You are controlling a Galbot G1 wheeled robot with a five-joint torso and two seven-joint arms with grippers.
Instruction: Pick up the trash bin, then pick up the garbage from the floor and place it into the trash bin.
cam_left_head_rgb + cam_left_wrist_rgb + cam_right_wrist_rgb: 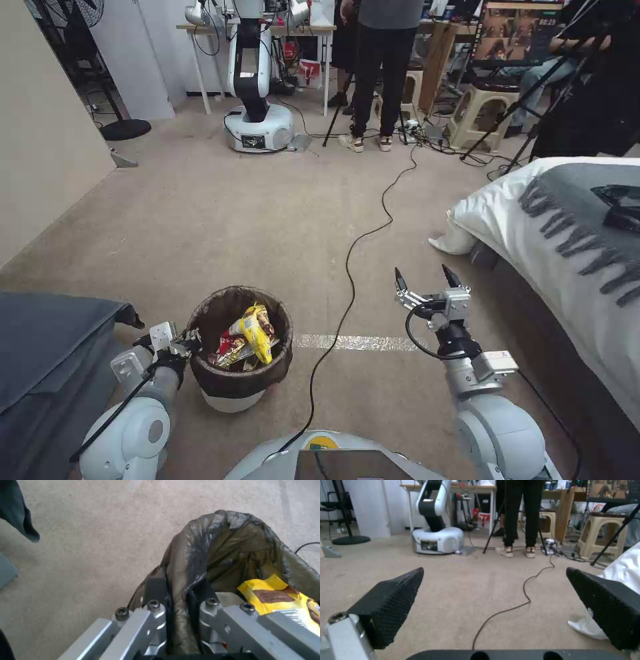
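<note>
While the trash bin (240,347) is seen just above or on the carpet (contact unclear, head view), its bag-lined rim (200,562) is clamped by the left tool (189,341), fingers (156,590) closed on either side of the rim. Garbage (248,337) is noted inside the bin, incl. a yellow wrapper (280,597). Right tool (427,277) is held over bare carpet nr. the bed (573,220), fingers (390,600) spread wide, nothing gripped. A black cable (347,280) is recorded between both arms.
</note>
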